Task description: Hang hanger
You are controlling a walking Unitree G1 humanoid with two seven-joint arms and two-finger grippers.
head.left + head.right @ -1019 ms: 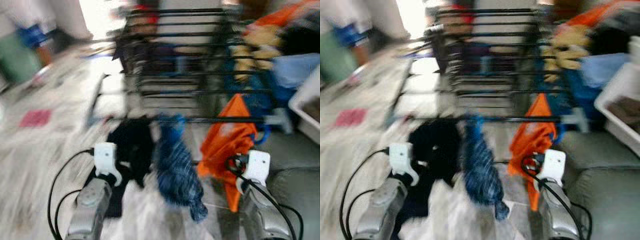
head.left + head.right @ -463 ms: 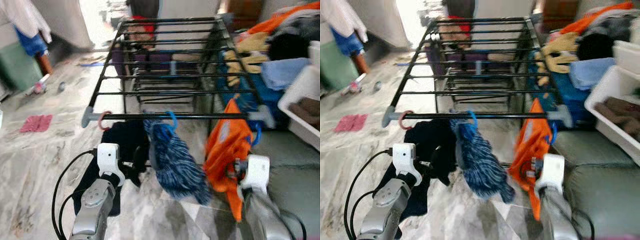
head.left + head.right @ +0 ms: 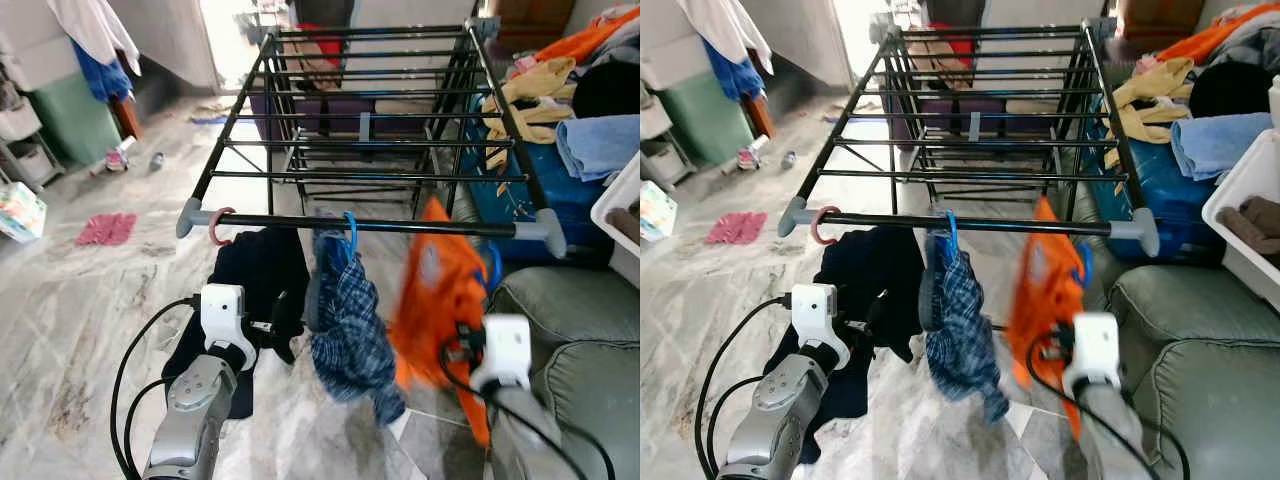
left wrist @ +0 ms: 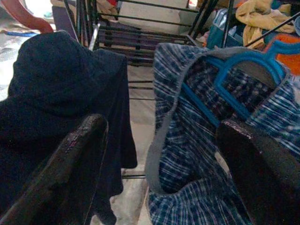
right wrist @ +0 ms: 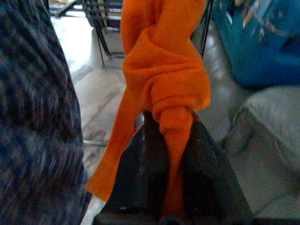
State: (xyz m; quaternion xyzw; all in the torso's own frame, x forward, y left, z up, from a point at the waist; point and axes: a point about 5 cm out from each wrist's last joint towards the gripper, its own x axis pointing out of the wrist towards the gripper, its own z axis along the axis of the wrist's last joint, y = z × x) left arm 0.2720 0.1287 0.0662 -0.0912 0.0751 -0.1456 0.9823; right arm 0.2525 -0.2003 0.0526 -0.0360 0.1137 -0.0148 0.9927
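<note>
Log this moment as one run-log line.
task: hang hanger | right gripper: jaws shut on orange garment below rack front bar | left gripper: open, facing plaid garment | black garment: hanging

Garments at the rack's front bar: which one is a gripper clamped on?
The orange garment, held furthest to the robot's right, not yet on the front bar. The right gripper pinches its twisted cloth; the black garment and blue plaid one hang free.

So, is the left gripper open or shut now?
Open: the left gripper has its fingers spread apart, holding nothing, in front of the blue plaid garment.
</note>
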